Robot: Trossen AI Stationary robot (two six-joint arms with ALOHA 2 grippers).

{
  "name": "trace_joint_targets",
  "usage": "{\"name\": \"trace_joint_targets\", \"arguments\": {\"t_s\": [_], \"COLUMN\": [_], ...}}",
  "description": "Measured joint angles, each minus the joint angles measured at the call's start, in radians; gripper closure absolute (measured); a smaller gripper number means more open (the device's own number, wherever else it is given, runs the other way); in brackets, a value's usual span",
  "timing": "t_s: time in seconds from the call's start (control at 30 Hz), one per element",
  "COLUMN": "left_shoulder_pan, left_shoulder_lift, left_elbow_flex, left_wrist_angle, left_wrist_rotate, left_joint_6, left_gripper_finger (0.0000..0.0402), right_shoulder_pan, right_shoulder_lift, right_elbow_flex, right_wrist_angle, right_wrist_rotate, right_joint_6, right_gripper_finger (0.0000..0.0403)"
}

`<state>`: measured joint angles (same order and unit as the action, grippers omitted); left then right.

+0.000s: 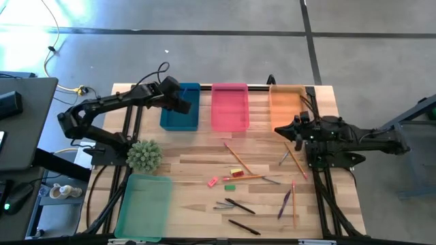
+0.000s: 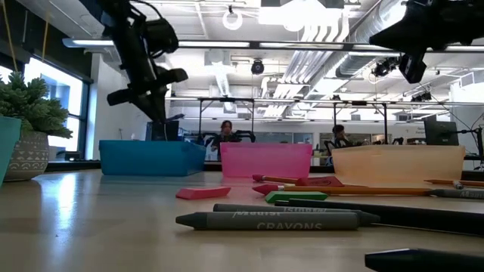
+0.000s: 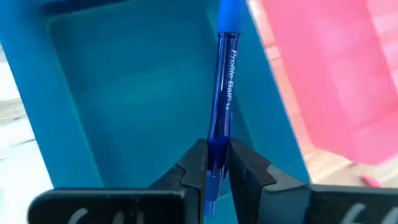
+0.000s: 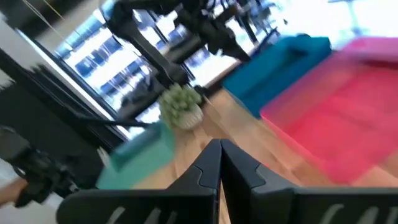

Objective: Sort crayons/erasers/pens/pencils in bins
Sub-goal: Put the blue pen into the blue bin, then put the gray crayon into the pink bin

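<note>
My left gripper (image 1: 182, 102) is shut on a blue pen (image 3: 225, 87) and hangs over the blue bin (image 1: 178, 116) at the table's far side; the bin's floor (image 3: 137, 106) shows bare below it. My right gripper (image 1: 279, 129) is shut and empty (image 4: 219, 148), above the table just in front of the orange bin (image 1: 286, 102). The pink bin (image 1: 229, 107) stands between those two, and the green bin (image 1: 144, 204) is at the near left. Pencils (image 1: 236, 158), pens (image 1: 240, 205), grey crayons (image 1: 284, 158) and three erasers (image 1: 212, 182) lie loose on the table. My left gripper pinches the blue pen between its two fingers (image 3: 196, 167), on the barrel near one end (image 3: 216, 155). A short end sticks out behind the fingers, and the long printed part reaches out in front. The pen is clear of the bin.
A potted plant (image 1: 144, 155) stands at the table's left edge, between the blue and green bins. In the low view a grey crayon (image 2: 276, 221), a pink eraser (image 2: 203, 193) and a green eraser (image 2: 295, 196) lie near the camera. People sit in the room behind.
</note>
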<state>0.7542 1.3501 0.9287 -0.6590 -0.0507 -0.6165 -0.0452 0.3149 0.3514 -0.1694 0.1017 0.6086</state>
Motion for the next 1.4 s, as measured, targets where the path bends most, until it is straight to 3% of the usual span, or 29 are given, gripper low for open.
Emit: {"name": "trace_joint_targets", "arguments": {"t_s": [0.4,0.63,0.87,1.17,1.4], "left_shoulder_pan": [0.062,0.101,0.117,0.116,0.116], "left_shoulder_lift": [0.075,0.075,0.075,0.075,0.075], "left_elbow_flex": [0.0,0.0,0.0,0.0,0.0], "left_wrist_angle": [-0.001,-0.024,-0.04,-0.04,-0.039], "left_wrist_rotate": [0.081,0.117,0.121,0.12,0.118], "left_joint_6": [0.014,0.024,0.026,0.078,0.076], "left_gripper_finger": [0.0367,0.0367,0.0362,0.0308,0.0265], "right_shoulder_pan": [0.0,0.0,0.0,0.007,0.095], "right_shoulder_lift": [0.211,0.294,0.36,0.422,0.456], "right_elbow_flex": [0.181,0.192,0.192,0.191,0.191], "right_wrist_angle": [-0.292,-0.366,-0.488,-0.609,-0.608], "right_wrist_rotate": [0.0,-0.009,-0.094,-0.19,-0.198], "right_joint_6": [0.02,0.065,0.171,0.279,0.374], "right_gripper_finger": [0.0402,0.0402,0.0402,0.0402,0.0402]}}
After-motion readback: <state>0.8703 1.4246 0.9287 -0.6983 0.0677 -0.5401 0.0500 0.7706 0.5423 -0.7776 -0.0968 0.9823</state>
